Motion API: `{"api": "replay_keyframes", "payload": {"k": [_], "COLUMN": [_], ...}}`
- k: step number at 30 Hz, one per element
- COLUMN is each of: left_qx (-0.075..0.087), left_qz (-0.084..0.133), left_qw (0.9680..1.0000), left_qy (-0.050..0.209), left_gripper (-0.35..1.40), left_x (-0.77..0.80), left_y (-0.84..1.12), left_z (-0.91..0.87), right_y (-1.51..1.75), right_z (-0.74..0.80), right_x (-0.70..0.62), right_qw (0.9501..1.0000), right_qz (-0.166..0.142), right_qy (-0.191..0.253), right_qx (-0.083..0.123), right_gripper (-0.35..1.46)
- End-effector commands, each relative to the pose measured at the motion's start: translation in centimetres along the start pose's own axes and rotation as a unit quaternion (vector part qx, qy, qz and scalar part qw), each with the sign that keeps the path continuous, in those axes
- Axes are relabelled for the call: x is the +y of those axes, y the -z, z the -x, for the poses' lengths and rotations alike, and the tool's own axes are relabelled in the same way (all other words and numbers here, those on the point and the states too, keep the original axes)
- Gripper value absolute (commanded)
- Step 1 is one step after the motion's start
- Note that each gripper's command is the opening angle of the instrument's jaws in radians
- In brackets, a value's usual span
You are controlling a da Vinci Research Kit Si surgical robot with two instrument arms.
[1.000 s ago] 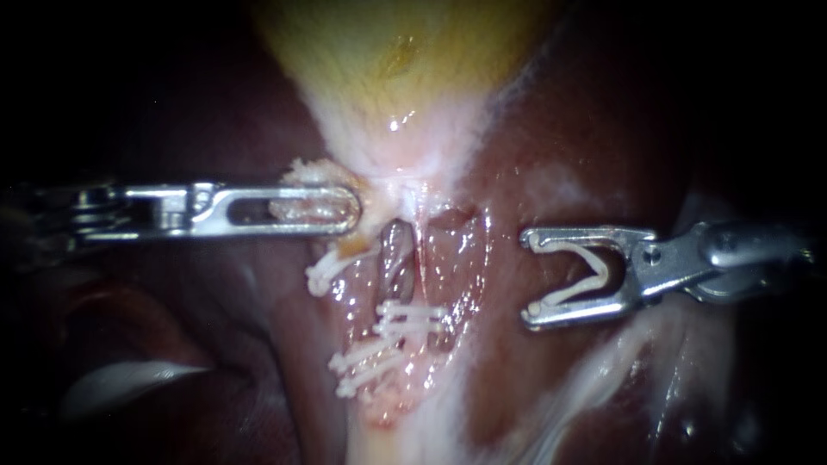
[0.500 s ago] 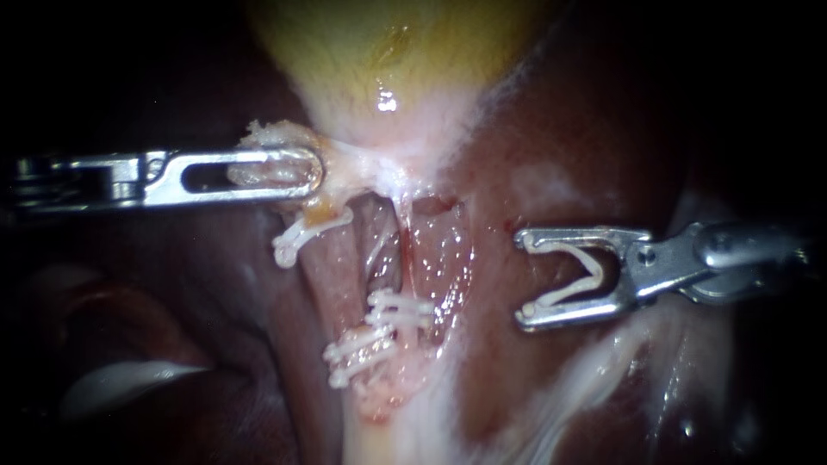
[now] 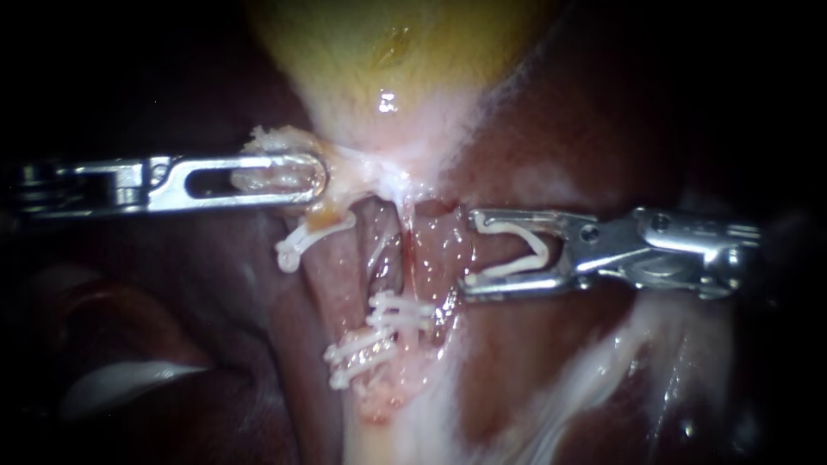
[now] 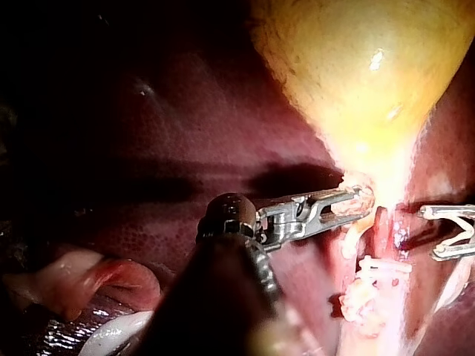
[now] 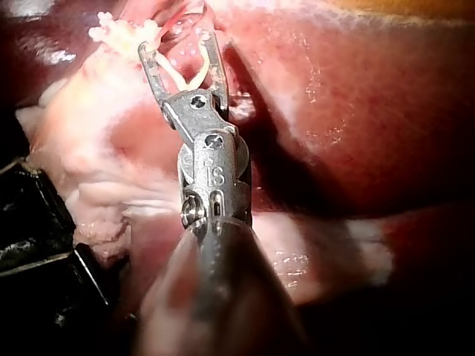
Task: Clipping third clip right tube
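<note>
Left instrument: silver, slotted tip, dark shaft. Right instrument: silver, two screws (pivot pins).

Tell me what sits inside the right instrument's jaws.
An open white clip, held by the right instrument. The right tube seems not inside yet; tissue under the jaws is covered.

Shiny metal left instrument and right instrument, matt plastic clip, wet glossy liver and gallbladder.

Gallbladder yellow w/ pale neck, liver dk red, clips white
</note>
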Motion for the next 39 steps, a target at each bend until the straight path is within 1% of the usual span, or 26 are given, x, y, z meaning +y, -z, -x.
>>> {"api": "replay_keyframes", "payload": {"k": [1, 4, 8, 10, 19, 22, 26, 29, 31, 32, 35, 39], "left_qx": [-0.001, -0.001, 0.0, 0.0, 0.001, 0.001, 0.001, 0.001, 0.001, 0.001, 0.001, 0.001], "left_qz": [0.002, 0.001, 0.0, 0.0, -0.001, -0.001, -0.001, -0.001, -0.001, -0.001, -0.001, -0.001], "left_qw": [1.0, 1.0, 1.0, 1.0, 1.0, 1.0, 1.0, 1.0, 1.0, 1.0, 1.0, 1.0], "left_qy": [0.0, 0.0, 0.0, 0.0, 0.0, 0.0, 0.0, 0.0, 0.0, -0.001, -0.001, -0.001], "left_gripper": [-0.35, -0.35, -0.35, -0.35, -0.35, -0.35, -0.35, -0.35, -0.35, -0.35, -0.35, -0.35], "left_x": [0.0, -0.01, -0.02, -0.03, -0.04, -0.04, -0.04, -0.04, -0.04, -0.04, -0.04, -0.03], "left_y": [0.0, 0.0, -0.01, -0.01, -0.02, -0.02, -0.03, -0.03, -0.03, -0.03, -0.02, -0.02], "left_z": [0.0, -0.01, -0.03, -0.03, -0.04, -0.05, -0.05, -0.05, -0.05, -0.05, -0.05, -0.05], "right_y": [-0.04, -0.16, -0.29, -0.35, -0.63, -0.73, -0.85, -0.88, -0.88, -0.88, -0.88, -0.88], "right_z": [0.01, 0.06, 0.12, 0.15, 0.21, 0.23, 0.25, 0.26, 0.26, 0.26, 0.25, 0.25], "right_x": [0.03, 0.1, 0.18, 0.21, 0.26, 0.26, 0.27, 0.29, 0.3, 0.3, 0.31, 0.3], "right_qw": [1.0, 0.9998, 0.9993, 0.999, 0.9972, 0.9963, 0.9946, 0.9923, 0.9882, 0.9869, 0.9786, 0.969], "right_qz": [-0.001, 0.001, 0.0, -0.002, -0.023, -0.033, -0.046, -0.059, -0.076, -0.08, -0.108, -0.134], "right_qy": [-0.007, -0.021, -0.034, -0.042, -0.07, -0.078, -0.092, -0.107, -0.125, -0.13, -0.154, -0.179], "right_qx": [0.0, -0.002, -0.012, -0.012, -0.012, -0.007, 0.009, 0.023, 0.047, 0.052, 0.083, 0.106], "right_gripper": [0.5, 0.5, 0.49, 0.49, 0.49, 0.48, 0.48, 0.48, 0.48, 0.48, 0.47, 0.46]}}
